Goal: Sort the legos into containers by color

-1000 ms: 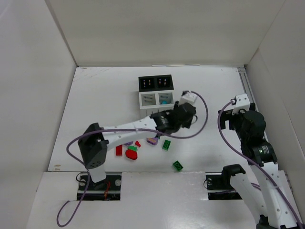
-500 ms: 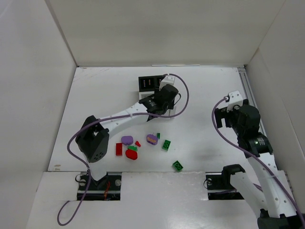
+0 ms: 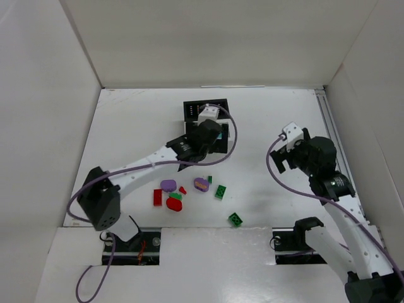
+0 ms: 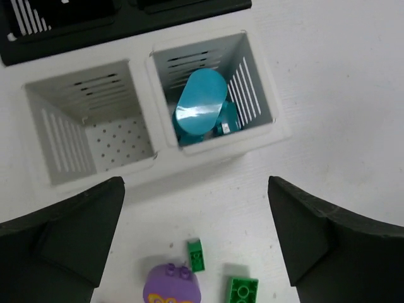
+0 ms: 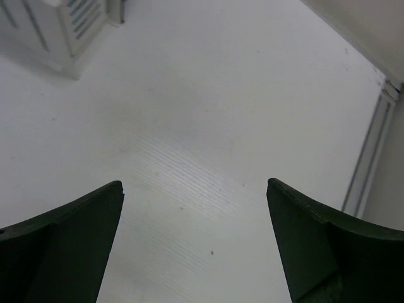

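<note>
white table (image 4: pixel 334 95): left gripper (image 4: pixel 195 184), jaws wide, hangs over teal legos (image 4: pixel 201 108) in white compartment (image 4: pixel 255 74).

The teal rounded lego (image 4: pixel 201 104) is smooth, glossy plastic with a pale sheen on its top. The white slatted compartment (image 4: pixel 252 88) around it looks like matt plastic. The green brick (image 4: pixel 242 291) at lower centre is shiny plastic. The white bench (image 5: pixel 183 183) is matt and faintly ribbed.

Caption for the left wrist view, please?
Open left hand at the white compartment that holds cyan legos.
</note>
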`<action>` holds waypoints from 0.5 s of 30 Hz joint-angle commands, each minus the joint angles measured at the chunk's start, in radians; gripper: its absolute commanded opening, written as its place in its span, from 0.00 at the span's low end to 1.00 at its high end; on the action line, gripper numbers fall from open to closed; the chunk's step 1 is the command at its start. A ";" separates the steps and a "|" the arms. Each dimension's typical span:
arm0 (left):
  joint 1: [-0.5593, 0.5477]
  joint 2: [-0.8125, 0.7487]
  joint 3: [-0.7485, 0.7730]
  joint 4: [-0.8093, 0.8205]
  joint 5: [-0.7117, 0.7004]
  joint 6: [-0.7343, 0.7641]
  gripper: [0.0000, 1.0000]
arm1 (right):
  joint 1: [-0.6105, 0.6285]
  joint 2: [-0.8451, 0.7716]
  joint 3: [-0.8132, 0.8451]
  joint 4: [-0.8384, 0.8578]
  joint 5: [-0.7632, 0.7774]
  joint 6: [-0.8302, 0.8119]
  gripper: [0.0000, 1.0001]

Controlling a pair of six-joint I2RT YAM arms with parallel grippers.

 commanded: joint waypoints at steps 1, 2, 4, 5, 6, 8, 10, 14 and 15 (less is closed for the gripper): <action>-0.008 -0.195 -0.129 -0.026 0.009 -0.119 0.98 | 0.098 0.023 -0.015 0.109 -0.149 -0.088 1.00; -0.008 -0.269 -0.160 -0.070 -0.019 -0.209 1.00 | 0.142 0.032 -0.015 0.121 -0.158 -0.088 1.00; -0.008 -0.340 -0.219 -0.124 -0.042 -0.300 1.00 | 0.315 0.091 -0.015 0.141 -0.149 -0.111 1.00; -0.008 -0.370 -0.267 -0.158 -0.065 -0.345 1.00 | 0.386 0.121 -0.001 0.156 -0.123 -0.111 1.00; -0.008 -0.422 -0.287 -0.231 -0.074 -0.433 1.00 | 0.459 0.154 0.011 0.165 -0.053 -0.111 1.00; 0.003 -0.462 -0.336 -0.302 -0.097 -0.518 1.00 | 0.653 0.274 0.060 0.188 0.012 -0.102 1.00; 0.012 -0.512 -0.374 -0.360 -0.135 -0.613 1.00 | 0.745 0.358 0.092 0.243 0.014 -0.102 1.00; 0.049 -0.597 -0.448 -0.414 -0.172 -0.782 1.00 | 0.765 0.576 0.180 0.302 -0.062 -0.125 0.99; 0.049 -0.617 -0.476 -0.425 -0.186 -0.813 1.00 | 0.775 0.649 0.221 0.302 -0.062 -0.134 0.99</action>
